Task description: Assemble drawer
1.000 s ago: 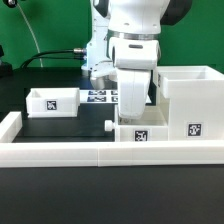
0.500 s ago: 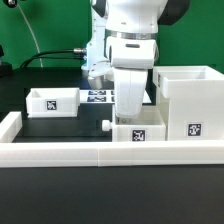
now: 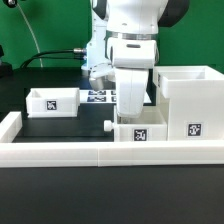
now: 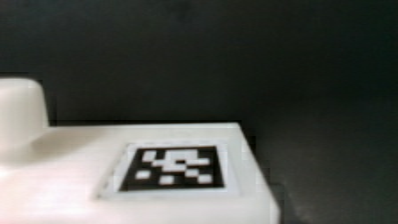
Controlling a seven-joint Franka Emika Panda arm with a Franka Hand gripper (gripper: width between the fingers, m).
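Note:
In the exterior view, the large hollow white drawer box (image 3: 190,100) stands at the right. One small knobbed tray (image 3: 150,134) lies against its left side at the front, its knob (image 3: 107,126) pointing to the exterior view's left. My gripper (image 3: 133,116) hangs straight down onto this tray, and the tray's wall hides its fingertips. The wrist view is blurred and shows the tray's tagged face (image 4: 178,168) and knob (image 4: 15,110) close up, with no fingers in sight. The second small tray (image 3: 52,100) sits apart at the left.
The marker board (image 3: 99,96) lies behind the gripper on the black table. A low white wall (image 3: 70,152) runs along the front and up the left side. A green backdrop and a cable are at the back left.

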